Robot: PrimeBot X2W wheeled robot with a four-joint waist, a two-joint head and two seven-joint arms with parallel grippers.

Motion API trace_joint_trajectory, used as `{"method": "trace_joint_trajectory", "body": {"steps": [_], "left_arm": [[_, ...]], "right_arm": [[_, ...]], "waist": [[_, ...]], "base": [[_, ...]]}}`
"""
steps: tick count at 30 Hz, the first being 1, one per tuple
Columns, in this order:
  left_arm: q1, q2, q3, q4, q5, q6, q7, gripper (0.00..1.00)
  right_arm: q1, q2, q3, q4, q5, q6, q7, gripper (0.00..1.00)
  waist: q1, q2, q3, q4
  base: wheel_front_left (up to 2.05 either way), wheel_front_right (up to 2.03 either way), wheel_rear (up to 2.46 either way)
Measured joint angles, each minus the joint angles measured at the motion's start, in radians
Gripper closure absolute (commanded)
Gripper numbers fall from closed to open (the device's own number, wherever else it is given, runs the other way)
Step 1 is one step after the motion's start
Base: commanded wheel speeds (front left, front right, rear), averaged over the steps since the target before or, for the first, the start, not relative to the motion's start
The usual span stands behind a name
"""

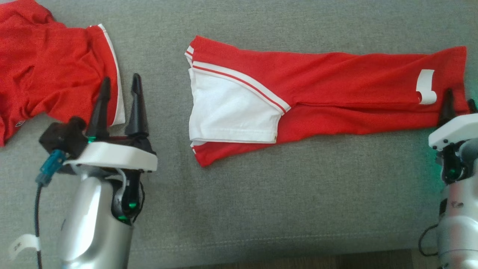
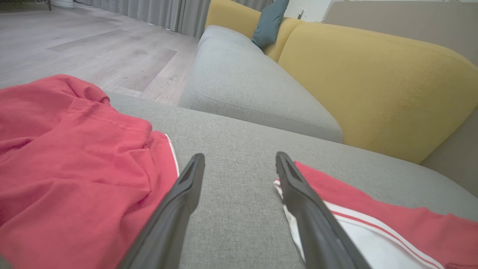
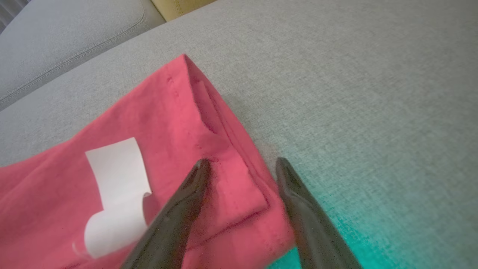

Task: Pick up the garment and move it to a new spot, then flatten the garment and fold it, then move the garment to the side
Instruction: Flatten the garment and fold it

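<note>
The garment (image 1: 336, 82) is a red shirt folded into a long strip across the grey sofa seat, its white sleeve (image 1: 227, 112) at the left end and a white label (image 1: 425, 86) near the right end. My right gripper (image 1: 461, 96) is open at that right end. In the right wrist view the right gripper (image 3: 243, 161) straddles the garment's (image 3: 157, 112) hem corner, one finger over the fabric and the other beside its edge. My left gripper (image 1: 121, 79) is open with nothing in it, left of the sleeve end. It hovers over bare cushion, and the left gripper (image 2: 239, 156) has the garment (image 2: 354, 198) at its right.
A second, crumpled red garment (image 1: 44, 67) lies at the far left, close to my left fingers, and shows again as the red garment (image 2: 74, 168). The sofa's yellow backrest (image 2: 373, 86) and a teal cushion (image 2: 269, 22) stand beyond. The seat's front edge (image 1: 261, 250) runs along the bottom.
</note>
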Motion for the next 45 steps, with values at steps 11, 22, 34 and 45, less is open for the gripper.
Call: {"method": "trace_joint_trajectory", "body": {"steps": [11,22,34,45], "left_arm": [[-0.011,-0.004,0.036,0.018,0.016,-0.01,0.0,0.0],[0.029,-0.008,0.035,0.03,-0.031,-0.008,0.0,0.0],[0.102,-0.008,0.008,0.025,-0.086,0.027,0.0,0.0],[0.115,-0.008,-0.024,0.02,-0.108,0.042,0.0,0.0]], "right_arm": [[-0.007,0.005,-0.086,-0.019,-0.067,0.0,-0.022,1.0],[-0.007,0.025,-0.147,-0.119,-0.281,0.0,-0.081,1.0],[0.022,0.034,0.31,-0.257,0.085,0.0,-0.017,1.0],[0.08,0.032,0.568,-0.287,0.284,0.0,-0.025,1.0]], "waist": [[0.0,0.0,-0.036,-0.025],[-0.0001,0.0,-0.127,-0.019],[-0.0001,0.0,-0.228,0.034],[-0.0001,0.0,-0.235,0.099]], "base": [[0.0,0.0,0.0],[0.0,0.0,0.0],[0.0,0.0,0.0],[0.0,0.0,0.0]]}}
